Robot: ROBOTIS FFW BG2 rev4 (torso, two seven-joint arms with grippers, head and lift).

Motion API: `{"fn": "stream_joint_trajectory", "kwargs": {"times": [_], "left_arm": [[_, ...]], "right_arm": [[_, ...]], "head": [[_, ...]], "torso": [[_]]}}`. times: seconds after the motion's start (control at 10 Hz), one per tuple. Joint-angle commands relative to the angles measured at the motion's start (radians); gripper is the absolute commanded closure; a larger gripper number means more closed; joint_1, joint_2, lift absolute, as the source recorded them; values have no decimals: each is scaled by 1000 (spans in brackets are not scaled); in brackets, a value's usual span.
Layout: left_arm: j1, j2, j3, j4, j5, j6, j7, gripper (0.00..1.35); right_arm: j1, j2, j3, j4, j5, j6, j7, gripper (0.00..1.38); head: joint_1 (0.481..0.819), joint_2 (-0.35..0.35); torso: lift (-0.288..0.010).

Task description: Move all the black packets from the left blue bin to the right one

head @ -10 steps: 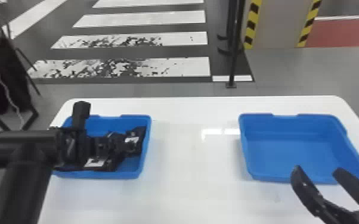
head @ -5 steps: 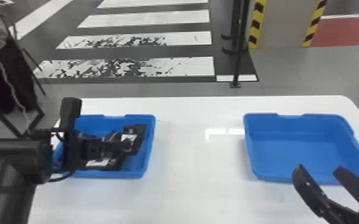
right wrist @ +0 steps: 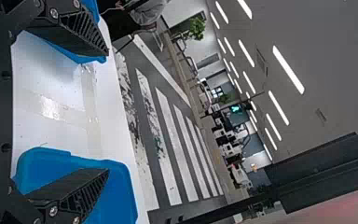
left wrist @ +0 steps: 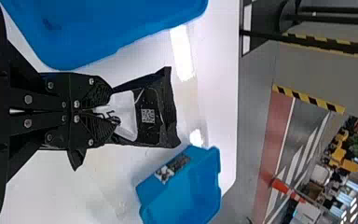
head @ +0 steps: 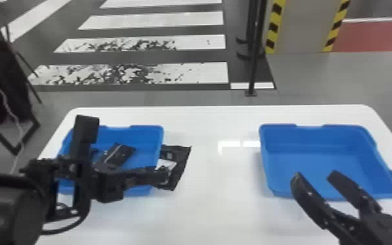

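My left gripper point(head: 163, 176) is at the left blue bin's point(head: 148, 128) right wall, pinching a black packet point(head: 182, 163) that extends past that wall over the white table. At least one more black packet point(head: 120, 154) lies inside this bin, partly behind the arm. In the left wrist view the gripper point(left wrist: 109, 113) is closed on one end of the packet point(left wrist: 156, 116), whose white label shows. The right gripper point(head: 317, 177) is by the near edge of the right blue bin point(head: 382, 169); in the right wrist view the gripper point(right wrist: 107, 113) has its fingers wide apart, nothing between.
A white table point(head: 215, 202) carries both bins, with bare surface between them. Behind it are a striped floor, a dark pole point(head: 255, 58) on a base, and a pillar with yellow-black edges. A dark chair-like frame stands on the floor at the far left.
The left gripper has shifted right from within the left bin to its right wall, bringing one packet along. The right gripper has moved a little to the left, still open.
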Motion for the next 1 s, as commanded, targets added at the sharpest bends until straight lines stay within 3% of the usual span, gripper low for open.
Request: {"fn": "stream_joint_trajectory", "kwargs": {"times": [0.0,0.1,0.4,0.8,0.9], "left_arm": [[25,-14,-60,-46,84,3,9,1208],[30,-21,-104,-46,142,-7,19,1210],[6,-28,-192,-48,171,-19,33,1208],[-19,-33,-262,-48,221,-36,51,1210],[-19,-33,-268,-48,227,-36,52,1210]], "right_arm": [[-27,2,2,12,-40,84,22,147],[-54,2,2,36,-62,113,52,151],[-123,2,18,66,-78,160,80,151],[-165,2,60,110,-122,192,86,157],[-180,2,64,127,-130,194,91,318]], "head": [[695,43],[695,6],[695,-72],[695,-96],[695,-102]], "torso": [[-139],[-139],[-139],[-139],[-139]]}}
